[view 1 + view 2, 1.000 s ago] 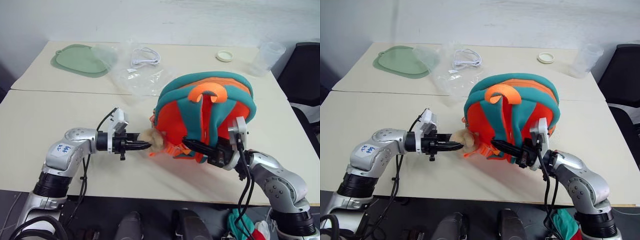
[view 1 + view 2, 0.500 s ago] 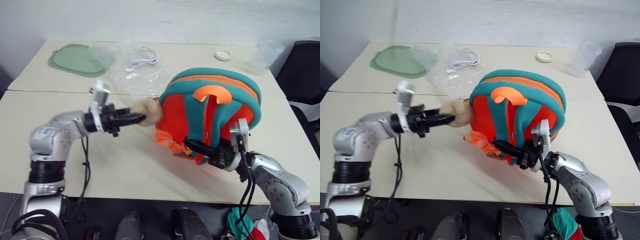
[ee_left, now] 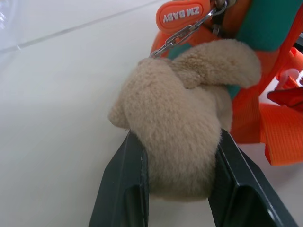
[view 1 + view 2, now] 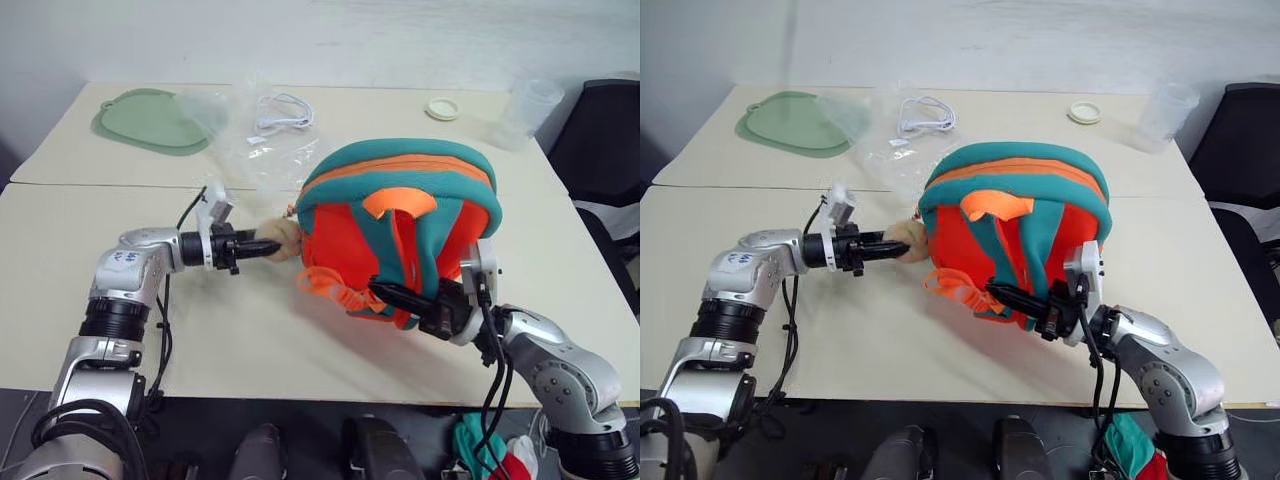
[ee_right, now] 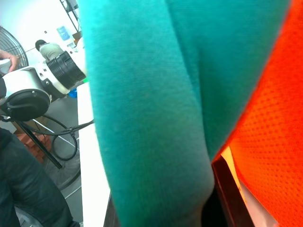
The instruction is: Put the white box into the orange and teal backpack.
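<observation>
Since a second ago the left gripper [image 3: 177, 189] has carried the beige plush toy charm [image 3: 182, 137] away from the robot, and the bright orange backpack with teal trim and straps [image 4: 400, 225] now lies tipped on the cream table [image 4: 150, 330], strap side facing the camera, orange top loop uppermost. Left forearm level, fingers pinching the charm. Right gripper [image 4: 385, 293] is clamped on a teal strap [image 5: 151, 118].

One orange and teal backpack [image 4: 400, 225], one plush charm [image 3: 177, 118], one green mat [image 4: 145, 120], one plastic bag [image 4: 265, 150], one cup [image 4: 525, 105], one lid [image 4: 441, 109].
</observation>
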Controlling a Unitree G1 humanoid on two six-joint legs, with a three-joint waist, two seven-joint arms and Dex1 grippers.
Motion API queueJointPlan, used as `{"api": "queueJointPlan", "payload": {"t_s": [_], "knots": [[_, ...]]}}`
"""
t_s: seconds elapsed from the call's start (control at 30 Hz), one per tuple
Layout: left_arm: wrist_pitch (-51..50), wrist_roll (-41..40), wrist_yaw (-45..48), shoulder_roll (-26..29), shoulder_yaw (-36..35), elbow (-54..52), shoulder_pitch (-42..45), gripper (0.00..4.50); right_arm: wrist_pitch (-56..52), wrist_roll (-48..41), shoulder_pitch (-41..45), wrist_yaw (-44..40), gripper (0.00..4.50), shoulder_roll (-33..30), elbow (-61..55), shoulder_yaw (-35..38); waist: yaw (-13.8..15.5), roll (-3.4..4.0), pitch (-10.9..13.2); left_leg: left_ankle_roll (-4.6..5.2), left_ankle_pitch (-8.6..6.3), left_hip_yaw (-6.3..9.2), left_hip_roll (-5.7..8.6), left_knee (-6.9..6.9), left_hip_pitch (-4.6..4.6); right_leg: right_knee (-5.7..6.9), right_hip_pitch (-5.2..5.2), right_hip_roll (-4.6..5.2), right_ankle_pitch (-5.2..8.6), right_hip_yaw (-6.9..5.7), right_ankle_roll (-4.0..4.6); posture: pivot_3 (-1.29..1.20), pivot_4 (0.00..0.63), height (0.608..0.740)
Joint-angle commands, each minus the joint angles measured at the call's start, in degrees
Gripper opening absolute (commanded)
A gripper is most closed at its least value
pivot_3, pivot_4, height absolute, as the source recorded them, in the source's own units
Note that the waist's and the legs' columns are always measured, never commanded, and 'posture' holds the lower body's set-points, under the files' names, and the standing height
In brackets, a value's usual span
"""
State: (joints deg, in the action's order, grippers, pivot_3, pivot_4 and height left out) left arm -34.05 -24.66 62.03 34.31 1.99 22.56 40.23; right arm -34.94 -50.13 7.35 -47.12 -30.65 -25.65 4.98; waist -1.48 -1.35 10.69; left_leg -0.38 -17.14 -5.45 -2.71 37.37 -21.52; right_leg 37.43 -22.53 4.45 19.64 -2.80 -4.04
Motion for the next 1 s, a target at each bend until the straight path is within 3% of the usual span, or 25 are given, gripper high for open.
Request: {"api": "queueJointPlan", "payload": {"t_s": [0.03, 0.23, 0.43, 0.5, 0.7, 0.8, 0.93, 1.0], "knots": [[-1.4, -1.8, 1.8, -1.1, -0.5, -3.4, -2.1, 1.17, 1.5, -0.4, -0.6, -0.5, 0.05, -0.3, -1.3, 1.9, 0.1, 0.0, 0.0, 0.01, -0.01, 0.0, 0.01, 0.04, -0.01, 0.01, 0.01, 0.02, 0.0, 0.01, 0.0, 0.0, 0.15, 0.74], [-2.0, 1.8, 8.7, 5.1, 6.0, -11.1, -7.6, 1.17, 2.5, 0.1, -1.0, -0.8, 0.05, -0.3, -0.6, 2.2, 0.2, 0.0, 0.0, 0.03, -0.02, -0.01, 0.03, -0.02, -0.01, -0.04, 0.02, 0.05, 0.0, 0.02, 0.0, 0.0, 0.15, 0.74], [1.5, -3.0, 3.0, 2.5, -3.0, -16.2, -11.5, 1.17, 5.6, 3.8, -1.0, 0.0, 0.05, -0.1, 0.0, 2.5, 0.0, 0.0, 0.0, 0.25, -0.14, 0.01, 0.0, -0.01, 0.02, 0.0, 0.03, 0.06, 0.01, 0.04, 0.01, 0.0, 0.15, 0.74], [1.3, -3.6, 3.8, 5.6, -5.4, -20.0, -14.0, 1.86, 8.0, 5.4, -0.2, -0.6, 0.05, -0.2, 0.9, 3.3, -0.2, -0.02, 0.0, 0.25, -0.14, 0.02, -0.01, -0.04, 0.01, -0.01, 0.02, 0.05, 0.01, 0.04, 0.01, 0.0, 0.15, 0.74], [11.0, -0.4, 4.3, 12.5, -11.8, -21.1, -21.1, 3.66, 6.8, 4.7, -1.6, -4.7, 2.08, -6.9, -0.6, 6.4, -0.1, -0.01, 0.0, 0.22, -0.13, 0.01, -0.01, -0.12, 0.03, -0.03, -0.02, 0.08, 0.03, 0.03, 0.06, 0.0, 0.15, 0.74], [16.7, -1.7, 8.5, 15.0, -16.7, -20.4, -26.1, 4.49, 11.9, 7.8, -7.5, -10.5, 3.05, -11.6, 0.5, 12.2, 0.3, -0.01, 0.0, 0.29, -0.17, 0.03, 0.0, -0.14, 0.03, -0.09, 0.02, 0.11, 0.04, 0.0, 0.07, 0.0, 0.15, 0.74], [22.9, 0.1, 9.6, 17.6, -21.4, -23.0, -35.8, 4.5, 28.2, 17.4, -16.2, -21.5, 4.46, -16.6, 8.6, 18.9, 0.2, -0.01, 0.0, 0.34, -0.26, 0.0, -0.01, -0.26, 0.01, -0.39, 0.07, 0.1, 0.04, -0.02, 0.07, 0.0, 0.15, 0.74], [24.4, 0.5, 8.8, 18.0, -24.1, -25.2, -40.3, 4.5, 32.2, 19.0, -18.7, -24.6, 4.48, -18.4, 14.4, 22.8, 0.2, -0.03, 0.0, 0.4, -0.31, -0.01, 0.0, -0.25, 0.03, -0.44, 0.14, 0.11, 0.03, -0.01, 0.05, 0.0, 0.15, 0.74]]}}
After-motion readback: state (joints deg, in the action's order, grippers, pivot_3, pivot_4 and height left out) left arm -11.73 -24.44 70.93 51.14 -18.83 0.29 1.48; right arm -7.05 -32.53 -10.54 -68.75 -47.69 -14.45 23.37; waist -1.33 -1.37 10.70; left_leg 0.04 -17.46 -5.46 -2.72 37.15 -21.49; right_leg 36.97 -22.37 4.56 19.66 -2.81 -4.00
